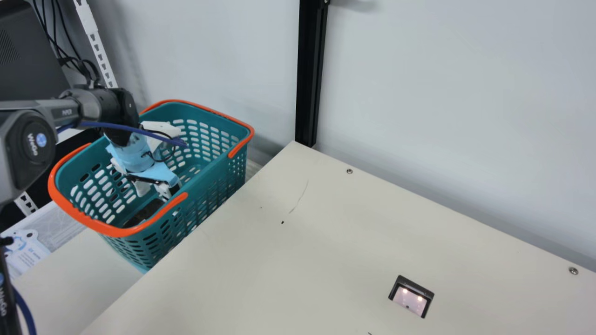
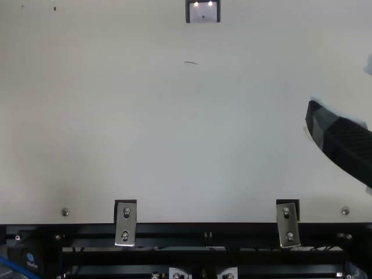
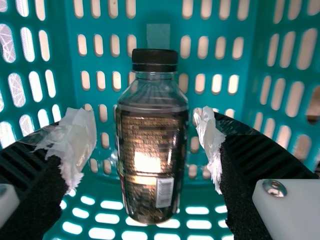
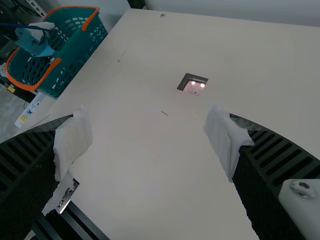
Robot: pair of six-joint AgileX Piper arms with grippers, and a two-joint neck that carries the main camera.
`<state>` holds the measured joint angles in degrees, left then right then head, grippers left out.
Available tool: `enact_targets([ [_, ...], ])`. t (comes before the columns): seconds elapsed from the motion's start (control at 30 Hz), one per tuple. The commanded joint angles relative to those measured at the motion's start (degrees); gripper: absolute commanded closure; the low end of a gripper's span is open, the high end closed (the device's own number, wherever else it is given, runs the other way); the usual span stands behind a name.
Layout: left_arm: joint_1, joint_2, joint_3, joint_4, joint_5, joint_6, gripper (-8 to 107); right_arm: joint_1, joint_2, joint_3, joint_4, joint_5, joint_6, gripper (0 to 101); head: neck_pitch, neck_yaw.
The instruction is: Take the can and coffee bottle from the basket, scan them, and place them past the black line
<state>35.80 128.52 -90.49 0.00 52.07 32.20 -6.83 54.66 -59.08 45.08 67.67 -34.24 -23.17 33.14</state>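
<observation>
At 9 o'clock in the main view, inside the teal basket [image 1: 116,230], the coffee bottle [image 3: 152,160] is seen btwn. the spread fingers of the L. tool [image 1: 163,186], touching neither. Cream surface [image 1: 288,260] adj.; lit scanner [image 1: 409,300] approx. 5 o'clock. R. tool [image 2: 343,136], fingers apart, at 3 o'clock, top view.

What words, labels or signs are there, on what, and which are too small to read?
Coffee bottle: fine print, too small to read, and a barcode.
My left arm: brand lettering, not quoted here.
Printed sheet beside the basket: small text, too small to read.
</observation>
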Motion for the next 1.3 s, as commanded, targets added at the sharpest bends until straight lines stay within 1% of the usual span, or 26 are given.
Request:
enact_targets([
  [0.0, 0.00, 1.43, -0.99, 0.12, 0.25, 0.25, 9, 0.00, 0.00, 0.00, 0.00, 0.00, 0.00, 0, -1.63, 0.69],
  [0.3, -0.28, 6.26, -3.30, 0.51, 0.38, 1.26, 9, 0.00, 0.00, 0.00, 0.00, 0.00, 0.00, 0, -1.63, 0.69],
  [0.73, -0.72, 9.95, -4.10, 1.93, -0.97, 0.06, 9, 0.00, 0.00, 0.00, 0.00, 0.00, 0.00, 0, -1.63, 0.69],
  [0.77, -0.73, 10.15, -4.07, 2.20, -1.22, -0.28, 50, 0.00, 0.00, 0.00, 0.00, 0.00, 0.00, 0, -1.63, 0.69],
  [0.8, -0.71, 10.30, -4.06, 2.36, -1.45, -0.52, 81, 0.00, 0.00, 0.00, 0.00, 0.00, 0.00, 0, -1.63, 0.69],
  [0.83, -0.69, 10.31, -4.03, 2.43, -1.67, -0.79, 89, 0.00, 0.00, 0.00, 0.00, 0.00, 0.00, 0, -1.63, 0.69],
  [1.03, -0.61, 7.94, -3.99, 0.51, -4.32, -1.29, 89, 0.00, 0.00, 0.00, 0.00, 0.00, 0.00, 0, -1.63, 0.69],
  [1.27, -1.04, -0.06, -2.62, -6.37, -9.50, -0.14, 89, 0.00, 0.00, 0.00, 0.00, 0.00, 0.00, 0, -1.63, 0.69],
])
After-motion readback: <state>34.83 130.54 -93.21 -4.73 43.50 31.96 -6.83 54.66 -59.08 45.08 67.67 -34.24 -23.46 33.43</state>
